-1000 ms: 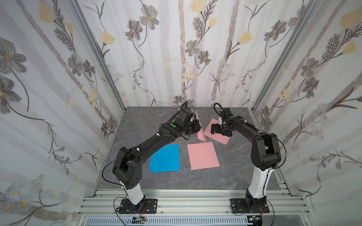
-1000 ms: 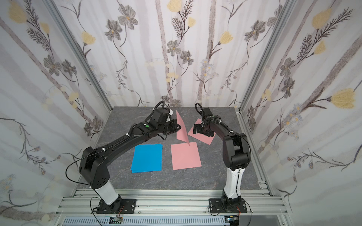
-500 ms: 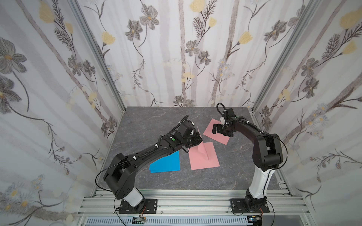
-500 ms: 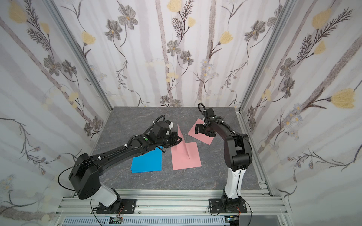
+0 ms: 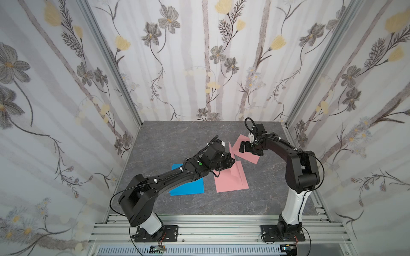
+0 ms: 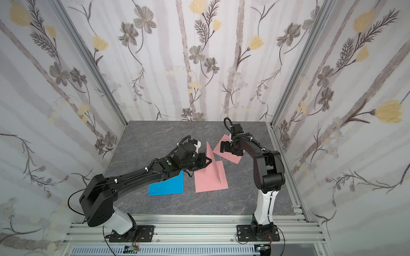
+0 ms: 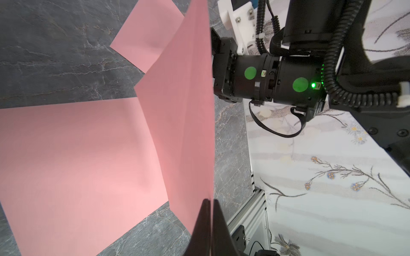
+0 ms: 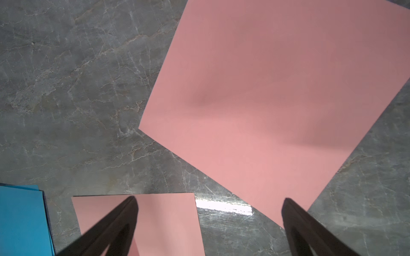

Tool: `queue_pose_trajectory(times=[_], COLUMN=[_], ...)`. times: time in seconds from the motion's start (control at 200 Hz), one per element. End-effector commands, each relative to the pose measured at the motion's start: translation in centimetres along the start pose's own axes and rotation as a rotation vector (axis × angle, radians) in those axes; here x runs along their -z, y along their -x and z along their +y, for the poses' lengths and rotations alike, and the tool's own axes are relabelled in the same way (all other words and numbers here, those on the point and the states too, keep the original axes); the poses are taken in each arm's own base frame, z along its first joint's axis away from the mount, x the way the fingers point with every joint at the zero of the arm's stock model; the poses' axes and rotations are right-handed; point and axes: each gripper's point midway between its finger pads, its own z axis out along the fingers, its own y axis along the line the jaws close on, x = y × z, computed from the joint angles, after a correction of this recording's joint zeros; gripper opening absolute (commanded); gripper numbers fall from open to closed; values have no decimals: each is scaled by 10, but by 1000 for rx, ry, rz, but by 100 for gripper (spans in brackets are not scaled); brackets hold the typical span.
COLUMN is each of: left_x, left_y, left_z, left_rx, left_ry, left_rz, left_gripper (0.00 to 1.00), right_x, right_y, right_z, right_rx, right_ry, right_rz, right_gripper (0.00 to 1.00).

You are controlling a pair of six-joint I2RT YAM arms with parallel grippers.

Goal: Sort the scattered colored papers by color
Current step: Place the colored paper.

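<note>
On the grey marble bench [image 5: 177, 137] lie the colored papers. The left gripper [image 6: 207, 161] is clenched on the edge of a pink sheet [image 7: 188, 115], which stands on edge, nearly upright, and its lower part comes down to a second pink sheet [image 5: 230, 180] lying flat near the middle of the bench. In the left wrist view the two black fingers [image 7: 218, 223] press together on the thin paper edge. A third pink sheet [image 8: 266, 99] lies flat and turned at an angle toward the far right corner of the bench; the right gripper [image 5: 244, 147] is above its near-left part with the jaws released, wide apart, and nothing is between them (whether the tips touch the paper I cannot tell). The blue paper [image 6: 168, 187] lies flat toward the near left part of the bench, just beside the flat pink sheet, and the left arm [image 5: 168, 179] passes over it and hides its far corner. Flowered walls [image 5: 199, 66] close the bench on three sides.
</note>
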Motion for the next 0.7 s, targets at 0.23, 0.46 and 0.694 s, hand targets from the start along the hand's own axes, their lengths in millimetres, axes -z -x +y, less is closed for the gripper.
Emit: queue_pose_trajectory(times=[0.23, 0.46, 0.694], left_x=[-33, -36, -35], left_y=[-8, -11, -12], left_z=[-4, -8, -6], left_rx=[29, 24, 19], left_ry=[-45, -47, -32], left_rz=[18, 28, 33], left_gripper=[0, 0, 0], right_x=[-4, -5, -6], right_y=[2, 2, 1], right_z=[4, 4, 6], right_rx=[-7, -6, -9], right_ry=[25, 28, 37], right_rz=[-5, -4, 0], right_gripper=[100, 100, 100])
